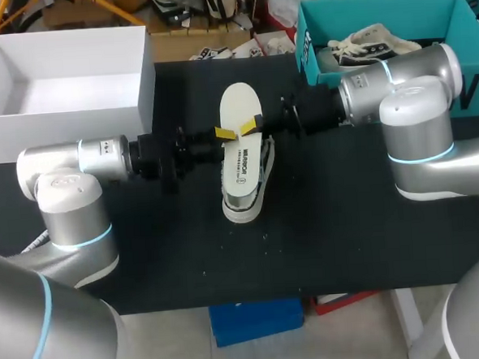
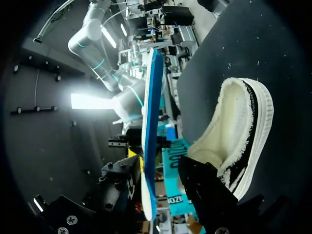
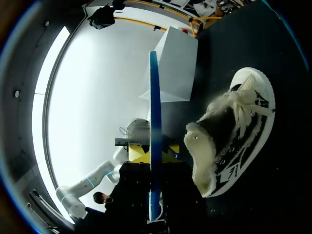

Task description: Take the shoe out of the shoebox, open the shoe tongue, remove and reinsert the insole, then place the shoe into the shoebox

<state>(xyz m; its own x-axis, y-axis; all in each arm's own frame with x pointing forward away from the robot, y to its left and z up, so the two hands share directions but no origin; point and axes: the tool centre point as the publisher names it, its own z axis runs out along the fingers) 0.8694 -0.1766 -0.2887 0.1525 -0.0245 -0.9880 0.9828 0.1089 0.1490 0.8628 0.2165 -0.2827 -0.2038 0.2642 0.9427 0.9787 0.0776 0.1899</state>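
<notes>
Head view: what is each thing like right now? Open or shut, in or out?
insole: out of the shoe, held flat above it.
shoe: on the table under the insole, outside both boxes.
white shoebox: open, empty.
teal box: open, second shoe inside.
left gripper: half open, closing on the insole's edge.
right gripper: shut on the insole's other edge.

A black table point(image 1: 349, 246) bears an open white box point(image 1: 66, 129) at its far-left corner.
</notes>
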